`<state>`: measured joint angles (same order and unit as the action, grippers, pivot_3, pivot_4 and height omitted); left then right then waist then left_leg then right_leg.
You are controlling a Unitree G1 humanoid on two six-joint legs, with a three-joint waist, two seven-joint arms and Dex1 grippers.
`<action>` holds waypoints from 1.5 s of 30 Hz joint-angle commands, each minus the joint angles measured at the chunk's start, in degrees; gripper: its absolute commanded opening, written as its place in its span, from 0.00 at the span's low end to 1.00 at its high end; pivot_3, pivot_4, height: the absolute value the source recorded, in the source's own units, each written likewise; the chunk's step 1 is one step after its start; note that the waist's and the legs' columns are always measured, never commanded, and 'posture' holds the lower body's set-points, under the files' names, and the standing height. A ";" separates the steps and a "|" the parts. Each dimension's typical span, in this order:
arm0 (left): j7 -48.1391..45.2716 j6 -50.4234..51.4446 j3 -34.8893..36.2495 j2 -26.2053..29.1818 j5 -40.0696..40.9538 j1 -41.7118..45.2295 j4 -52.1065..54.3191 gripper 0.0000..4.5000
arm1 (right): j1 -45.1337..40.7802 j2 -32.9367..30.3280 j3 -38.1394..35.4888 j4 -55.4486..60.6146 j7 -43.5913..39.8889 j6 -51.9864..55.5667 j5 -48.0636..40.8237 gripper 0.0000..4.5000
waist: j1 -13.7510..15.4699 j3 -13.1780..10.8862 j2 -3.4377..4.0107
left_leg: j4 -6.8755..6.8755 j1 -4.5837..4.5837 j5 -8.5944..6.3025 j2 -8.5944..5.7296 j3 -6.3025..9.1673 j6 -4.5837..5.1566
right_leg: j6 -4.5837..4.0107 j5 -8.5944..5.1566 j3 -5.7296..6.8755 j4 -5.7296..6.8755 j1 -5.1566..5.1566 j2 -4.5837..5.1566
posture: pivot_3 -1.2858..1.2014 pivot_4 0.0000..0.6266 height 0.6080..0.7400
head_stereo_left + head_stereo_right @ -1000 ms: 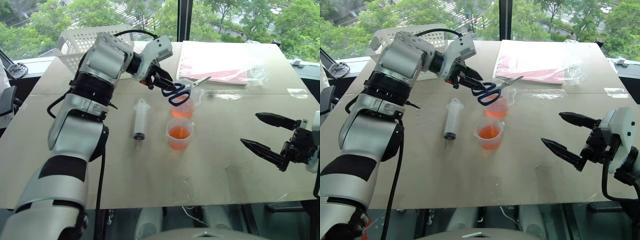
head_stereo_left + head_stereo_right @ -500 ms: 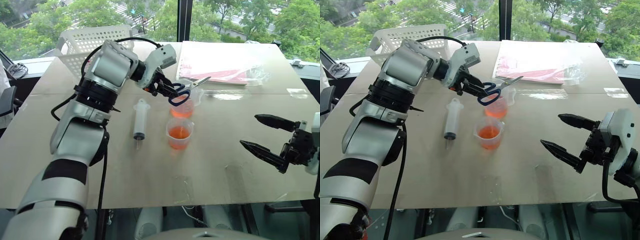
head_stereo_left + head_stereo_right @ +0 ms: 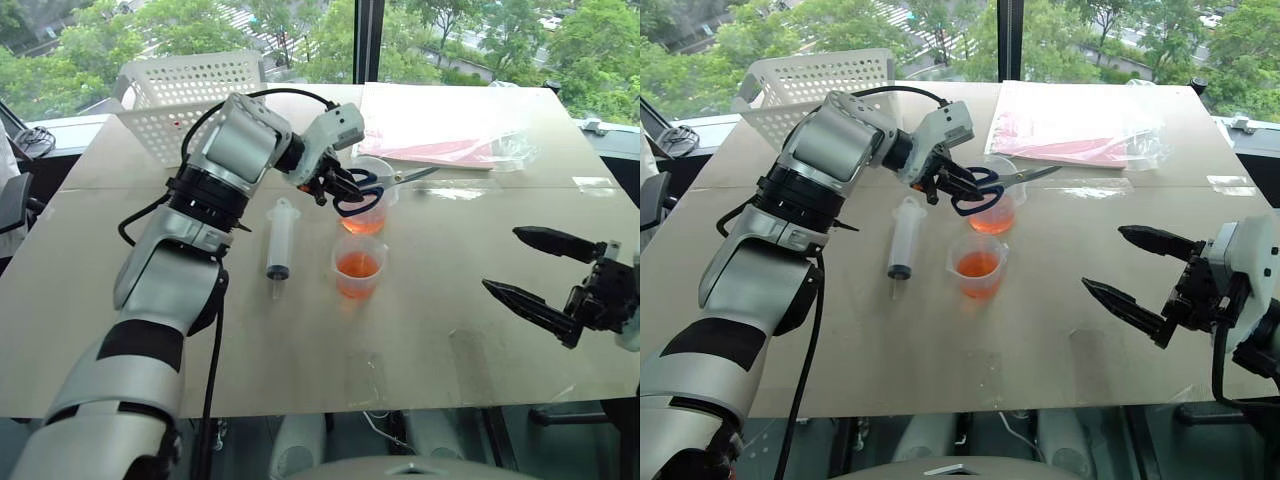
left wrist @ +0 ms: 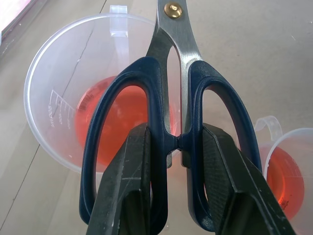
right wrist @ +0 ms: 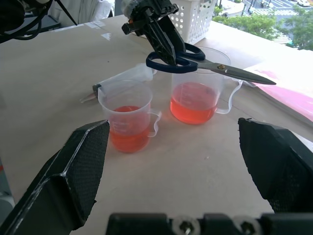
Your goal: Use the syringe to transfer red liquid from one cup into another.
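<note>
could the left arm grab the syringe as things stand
Probably not yet: its jaws are shut on the scissors above the far cup. The syringe lies unobstructed beside it.

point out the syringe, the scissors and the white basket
syringe (image 3: 279, 243), left eye view, on the clear barrel
scissors (image 4: 168, 127), left wrist view, on the blue handle
white basket (image 3: 815, 82), right eye view, on its perforated wall

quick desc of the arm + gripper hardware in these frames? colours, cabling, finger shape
Left arm: silver-grey shells, black bands at the joints, a white wrist module, and a loose black cable running down its side. Left gripper and right gripper: two black fingers each, long and tapering to points. Finger pads are matte black with fine grid texture. White housing sits behind the right gripper.
</note>
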<state>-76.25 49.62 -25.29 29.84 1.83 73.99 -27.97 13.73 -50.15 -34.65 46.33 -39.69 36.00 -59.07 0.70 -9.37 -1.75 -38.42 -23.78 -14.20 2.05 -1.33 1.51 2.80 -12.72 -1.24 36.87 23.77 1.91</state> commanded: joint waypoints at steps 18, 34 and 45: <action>15.18 22.32 26.41 14.05 9.40 -2.25 18.56 0.19 | -7.54 -0.55 5.39 -4.16 -3.74 -1.95 1.13 1.00 | -1.30 0.00 0.02 | 0.02 0.00 0.00 0.04 0.10 0.00 | 0.00 0.00 0.03 0.02 0.02 0.00 | 0.52 0.24 1.00; 37.15 22.63 55.65 17.14 6.74 -63.10 41.75 0.19 | -17.03 -2.02 15.13 -13.36 -14.57 -2.36 5.66 1.00 | -0.57 0.03 -0.46 | -0.02 0.09 0.01 0.11 0.13 -0.02 | -0.02 0.02 0.11 0.09 -0.07 0.21 | 0.52 0.24 1.00; 37.27 24.71 65.54 16.58 17.09 -62.05 47.42 0.89 | -18.46 -1.18 16.39 -15.63 -17.27 -2.53 7.16 1.00 | 0.22 0.12 -0.53 | -0.04 0.14 0.03 0.11 0.19 -0.05 | -0.29 -0.08 0.21 0.13 -0.10 0.34 | 0.52 0.24 1.00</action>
<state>-38.88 73.54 36.44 44.70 16.45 9.43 14.63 -3.89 -51.37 -17.18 30.45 -56.16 34.60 -51.95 0.92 -9.25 -2.27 -38.47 -23.66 -14.17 2.16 -1.08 1.45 2.51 -12.79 -0.98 37.00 23.66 2.25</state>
